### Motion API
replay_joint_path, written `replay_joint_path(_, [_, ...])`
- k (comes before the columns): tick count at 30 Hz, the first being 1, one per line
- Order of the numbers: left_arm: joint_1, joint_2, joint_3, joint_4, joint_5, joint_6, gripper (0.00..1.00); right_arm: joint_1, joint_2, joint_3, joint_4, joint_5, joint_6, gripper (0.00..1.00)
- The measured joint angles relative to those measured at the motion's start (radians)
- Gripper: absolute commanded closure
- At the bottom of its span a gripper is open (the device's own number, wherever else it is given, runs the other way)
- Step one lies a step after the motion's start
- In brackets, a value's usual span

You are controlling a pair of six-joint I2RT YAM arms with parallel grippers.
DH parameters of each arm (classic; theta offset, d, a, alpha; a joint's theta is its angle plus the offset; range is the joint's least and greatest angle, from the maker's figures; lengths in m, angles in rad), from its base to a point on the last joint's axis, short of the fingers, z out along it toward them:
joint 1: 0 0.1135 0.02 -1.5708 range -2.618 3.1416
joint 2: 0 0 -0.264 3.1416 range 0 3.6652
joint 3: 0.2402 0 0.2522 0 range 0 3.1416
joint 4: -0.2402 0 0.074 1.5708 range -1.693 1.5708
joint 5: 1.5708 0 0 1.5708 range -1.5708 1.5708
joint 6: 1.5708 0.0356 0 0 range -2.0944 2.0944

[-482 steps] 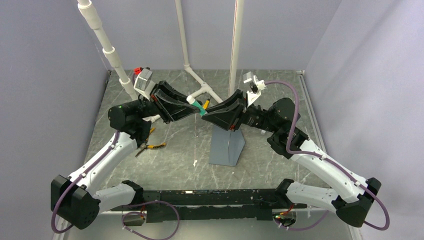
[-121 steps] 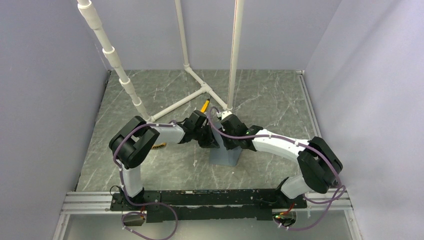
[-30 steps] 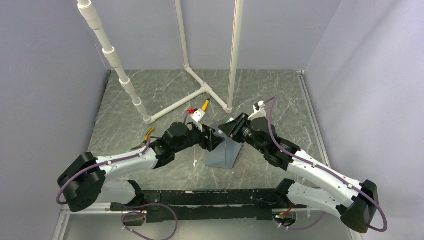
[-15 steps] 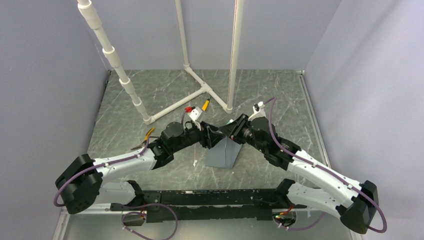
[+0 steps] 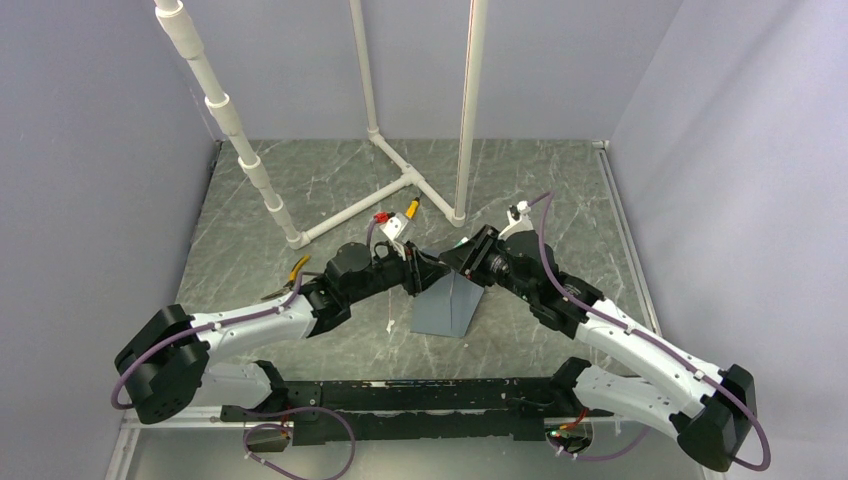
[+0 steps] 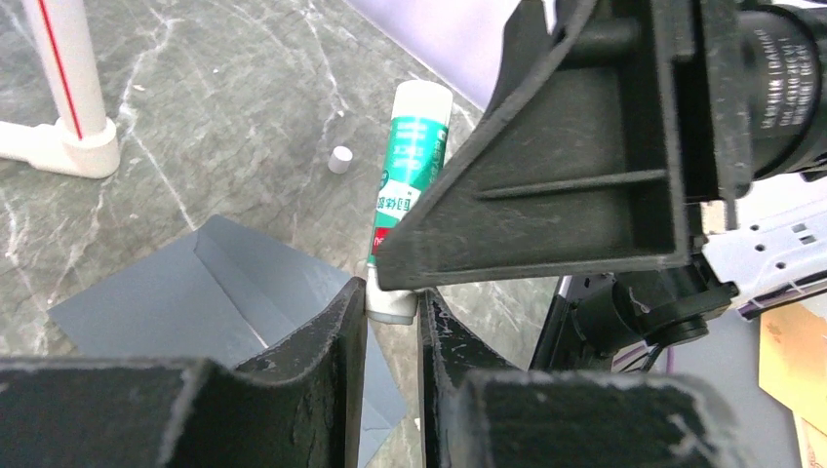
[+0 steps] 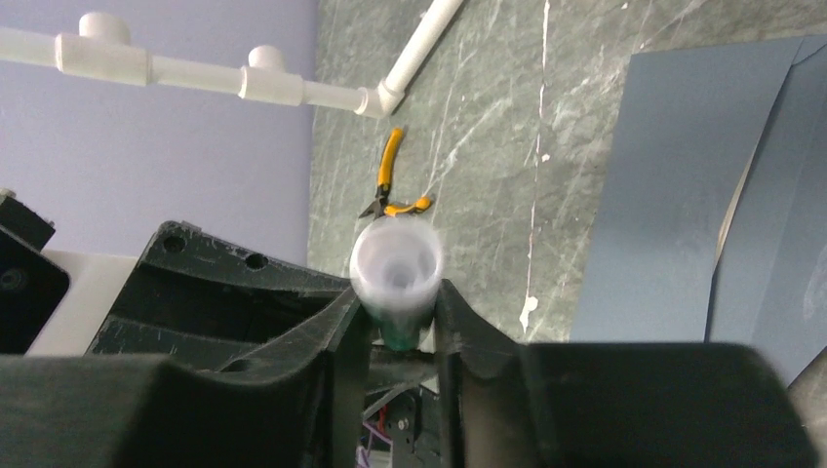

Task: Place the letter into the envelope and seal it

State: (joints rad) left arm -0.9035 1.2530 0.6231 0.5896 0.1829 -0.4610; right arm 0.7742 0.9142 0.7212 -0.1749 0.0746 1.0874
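Left hand (image 6: 390, 294) pinches a glue stick (image 6: 410, 166) between right hand's open fingers, half hidden.

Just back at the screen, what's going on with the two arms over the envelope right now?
Both arms meet above the blue-grey envelope, which lies on the table with its flap apparently unsealed. The right gripper is open around the body of a green-and-white glue stick. The left gripper pinches the stick's white end, seemingly to work the cap. The letter is not clearly in view. Yellow-handled pliers lie on the table to the left, untouched.
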Motion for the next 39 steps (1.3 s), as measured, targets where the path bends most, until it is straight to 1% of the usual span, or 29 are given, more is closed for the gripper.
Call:
replay_joint_path(3, [0.004, 0.0, 0.0, -0.025, 0.003, 0.016, 0.98, -0.012, -0.006, 0.0, -0.012, -0.026, -0.029, 0.51])
replay_joint_path(9, [0.005, -0.004, 0.001, -0.074, 0.031, 0.069, 0.98, -0.031, -0.045, 0.0, -0.021, -0.052, -0.08, 0.48])
replay_joint_path(13, [0.005, -0.012, 0.007, -0.099, 0.062, 0.097, 0.97, -0.042, -0.037, 0.002, -0.025, -0.065, -0.106, 0.46])
replay_joint_path(15, [0.005, -0.013, 0.012, -0.103, 0.079, 0.106, 0.97, -0.046, -0.025, 0.004, -0.027, -0.079, -0.115, 0.47])
replay_joint_path(17, [0.005, -0.013, 0.013, -0.105, 0.088, 0.113, 0.98, -0.051, -0.012, 0.005, -0.027, -0.097, -0.12, 0.5])
replay_joint_path(19, [0.005, -0.015, 0.014, -0.11, 0.09, 0.125, 0.98, -0.054, -0.01, 0.005, -0.027, -0.114, -0.122, 0.57])
replay_joint_path(22, [0.005, -0.023, 0.015, -0.133, 0.093, 0.144, 0.98, -0.058, -0.015, 0.004, -0.026, -0.151, -0.136, 0.62])
replay_joint_path(24, [0.005, -0.032, 0.019, -0.149, 0.101, 0.161, 0.97, -0.062, -0.021, 0.003, -0.026, -0.178, -0.146, 0.62])
replay_joint_path(28, [0.005, -0.041, 0.036, -0.187, 0.137, 0.196, 0.98, -0.072, -0.049, -0.009, -0.026, -0.227, -0.17, 0.53])
replay_joint_path(31, [0.006, -0.041, 0.05, -0.225, 0.168, 0.225, 0.98, -0.073, -0.054, -0.013, -0.027, -0.263, -0.188, 0.53])
replay_joint_path(35, [0.006, -0.041, 0.077, -0.287, 0.201, 0.264, 0.98, -0.074, -0.054, -0.022, -0.027, -0.294, -0.202, 0.61])
replay_joint_path(38, [0.006, -0.045, 0.087, -0.315, 0.215, 0.284, 0.98, -0.078, -0.057, -0.03, -0.027, -0.307, -0.212, 0.76])
replay_joint_path(39, [0.006, -0.05, 0.088, -0.325, 0.219, 0.289, 0.98, -0.079, -0.058, -0.033, -0.029, -0.31, -0.216, 0.83])
